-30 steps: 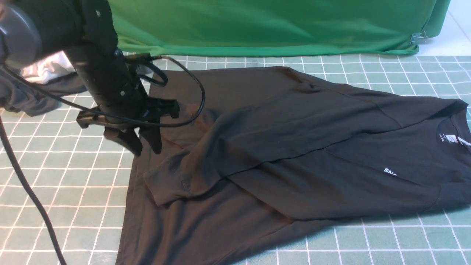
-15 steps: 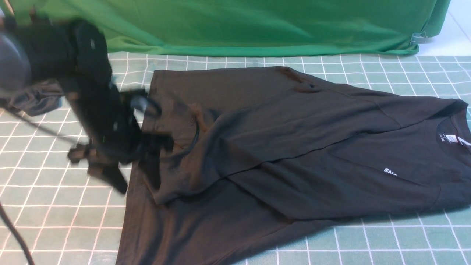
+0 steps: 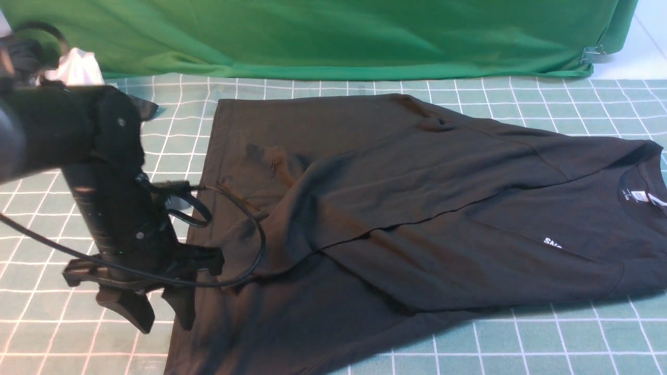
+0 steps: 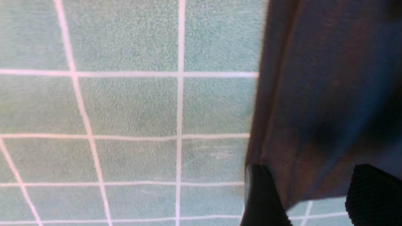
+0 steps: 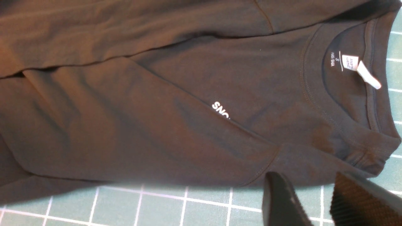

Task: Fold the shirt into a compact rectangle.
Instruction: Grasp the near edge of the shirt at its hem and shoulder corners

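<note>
The black shirt lies flat on the checked mat, collar and white neck label to the right, hem to the left, with both sleeves folded across the body. My left gripper stands open low over the near-left hem edge. In the left wrist view the shirt edge runs between its spread fingers. My right gripper is open and empty over bare mat, just off the shirt's near shoulder beside the collar. It does not show in the front view.
A green cloth hangs along the back, held by a metal clip at the right. A white cloth with a dark grey garment lies at the far left behind my left arm. The arm's cable loops over the shirt.
My left arm has swung from the shirt's left middle edge toward the near side and lower, down to the near-left hem. The shirt has not moved.
</note>
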